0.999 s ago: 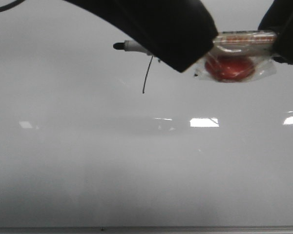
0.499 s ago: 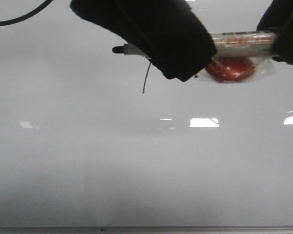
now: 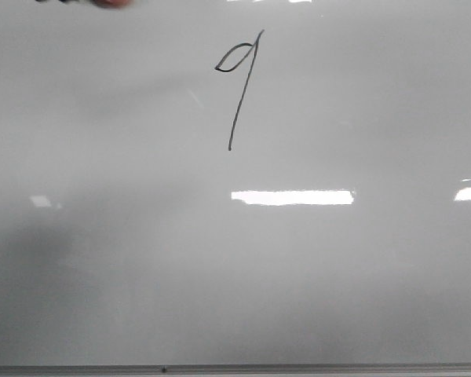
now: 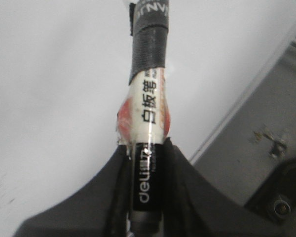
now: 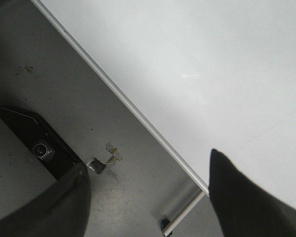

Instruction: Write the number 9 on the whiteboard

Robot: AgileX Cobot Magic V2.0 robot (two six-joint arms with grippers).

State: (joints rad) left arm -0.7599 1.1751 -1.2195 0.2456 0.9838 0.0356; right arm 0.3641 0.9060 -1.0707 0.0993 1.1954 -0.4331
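Note:
The number 9 is a thin dark stroke on the upper middle of the whiteboard, a small pointed loop with a long slanted tail. My left gripper is shut on a black-and-white marker wrapped in tape with red behind it, held above the board; the marker's tip is out of view. My right gripper is open and empty over the board's edge. In the front view only a blurred dark and reddish sliver shows at the top edge.
A thin grey metal strip runs along the board's near edge. Beside the board lies a grey surface with a black base, tape scraps and a metal tube. Bright light reflections lie on the board.
Both arms, which covered the top of the board, have left the front view. The marker and the red thing went with them. The whole 9, loop included, now shows.

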